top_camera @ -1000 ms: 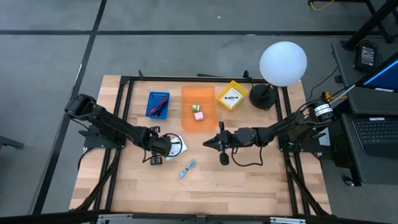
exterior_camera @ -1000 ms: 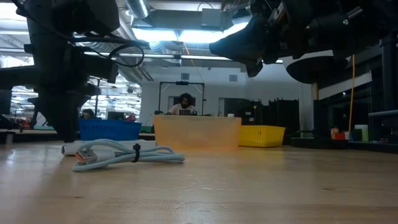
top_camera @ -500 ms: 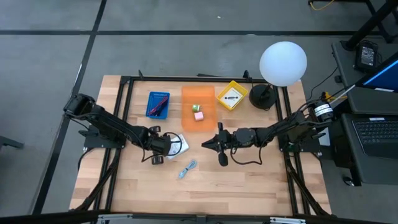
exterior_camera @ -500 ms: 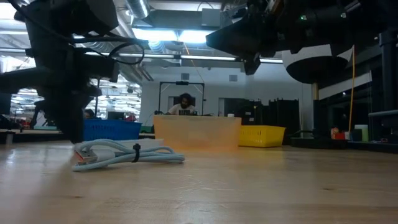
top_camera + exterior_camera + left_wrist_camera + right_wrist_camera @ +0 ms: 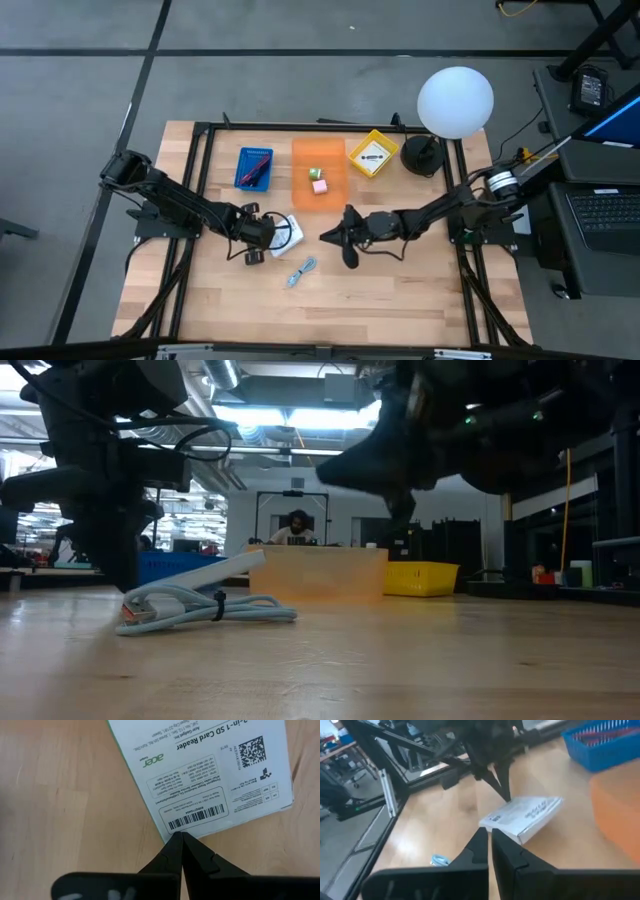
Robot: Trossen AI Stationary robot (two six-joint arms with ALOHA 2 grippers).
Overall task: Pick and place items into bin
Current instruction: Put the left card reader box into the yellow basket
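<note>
The white printed packet (image 5: pixel 200 775), an SD card reader box by its label, is looking light and stiff: thin card with flat faces and crisp edges, likely a little slick. Taking it by one edge or corner should suit it better than a pinch across the broad face, and a light squeeze should be enough.

It is lying on the wooden table (image 5: pixel 400 300), in front of the orange bin (image 5: pixel 319 175) and slightly toward the left arm's side. In the low view it is tilting, one end raised off the wood. Its face is carrying small print, a barcode, a square code and a green line along one side.

The left gripper (image 5: pixel 181 836) is sitting at the packet's barcode corner with its jaws closed together; their tips are at the packet's edge there, though how much card, if any, lies between them I cannot tell. The right gripper (image 5: pixel 325 237) is hovering above the table just in front of the orange bin, beside the packet, jaws closed and empty.

A light-blue cable (image 5: pixel 205 608), bundled with a tie, is lying further from the orange bin than the packet. It should be soft and floppy, best taken at the tie.
</note>
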